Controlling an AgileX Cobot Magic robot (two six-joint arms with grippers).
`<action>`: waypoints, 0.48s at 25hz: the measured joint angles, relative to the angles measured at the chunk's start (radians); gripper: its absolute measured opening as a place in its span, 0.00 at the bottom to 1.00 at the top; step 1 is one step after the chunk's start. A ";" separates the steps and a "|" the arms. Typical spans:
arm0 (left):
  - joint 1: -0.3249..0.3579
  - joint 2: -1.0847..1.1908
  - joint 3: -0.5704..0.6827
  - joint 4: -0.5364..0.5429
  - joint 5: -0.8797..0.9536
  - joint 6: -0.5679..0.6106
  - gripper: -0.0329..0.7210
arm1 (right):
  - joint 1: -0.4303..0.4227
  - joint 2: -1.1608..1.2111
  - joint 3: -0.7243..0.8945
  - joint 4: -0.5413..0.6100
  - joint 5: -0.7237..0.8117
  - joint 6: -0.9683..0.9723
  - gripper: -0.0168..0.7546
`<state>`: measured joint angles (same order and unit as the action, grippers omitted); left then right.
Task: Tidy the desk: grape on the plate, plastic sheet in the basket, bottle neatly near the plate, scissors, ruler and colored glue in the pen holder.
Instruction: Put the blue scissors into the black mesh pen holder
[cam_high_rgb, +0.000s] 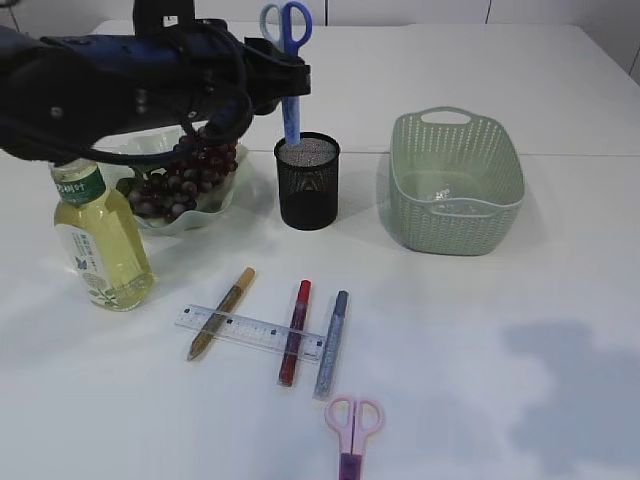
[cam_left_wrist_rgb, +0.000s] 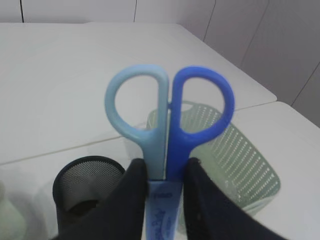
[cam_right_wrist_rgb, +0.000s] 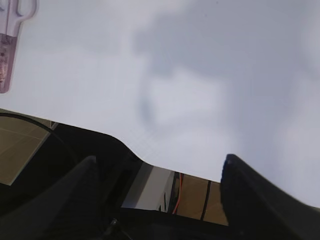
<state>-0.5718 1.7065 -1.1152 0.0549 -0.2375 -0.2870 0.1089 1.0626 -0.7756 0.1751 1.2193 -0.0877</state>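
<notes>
Bottle (cam_high_rgb: 98, 242) stood upright at far left, just beside the plate (cam_high_rgb: 190, 222); judged already tidied. It held pale yellow liquid under a green-and-white label, cap hidden behind the arm. The plate carried a bunch of dark red grapes (cam_high_rgb: 180, 180), so that item also looked done.

Left gripper (cam_high_rgb: 292, 90) reached in from the left over the plate and was clamped on the blue scissors (cam_high_rgb: 288, 60), fingers (cam_left_wrist_rgb: 137, 192) pinching the sheath just below the handles. The scissors hung vertical, handles up, tip pointing down into the black mesh pen holder (cam_high_rgb: 307, 182); held this way, presumably so the blade end could enter the narrow mouth straight. One handle loop was light blue, the other deeper blue, blades closed. Whether the tip touched the holder's floor could not be told.

In front of the holder, on the table (cam_high_rgb: 500, 380), lay the clear ruler (cam_high_rgb: 250, 332) across three glue pens: gold (cam_high_rgb: 221, 312), red (cam_high_rgb: 295, 332), silver-blue (cam_high_rgb: 331, 344). Pink scissors (cam_high_rgb: 353, 432) lay nearer the front edge. All still awaited the holder.

Green basket (cam_high_rgb: 456, 180) sat right of the holder; what, if anything, it held could not be made out clearly.

Right gripper (cam_right_wrist_rgb: 160, 172) hovered off the table edge, jaws spread wide and empty.
</notes>
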 joint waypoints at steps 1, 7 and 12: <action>0.004 0.022 -0.009 0.005 -0.027 0.000 0.25 | 0.000 0.000 0.000 0.000 -0.003 0.000 0.78; 0.023 0.153 -0.118 0.037 -0.105 0.000 0.25 | 0.000 0.000 0.000 0.000 -0.008 -0.005 0.78; 0.056 0.276 -0.247 0.048 -0.117 0.002 0.25 | 0.000 0.000 0.000 0.000 -0.009 -0.012 0.78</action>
<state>-0.5156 1.9825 -1.3623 0.1028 -0.3546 -0.2853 0.1089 1.0626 -0.7756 0.1751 1.2105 -0.0996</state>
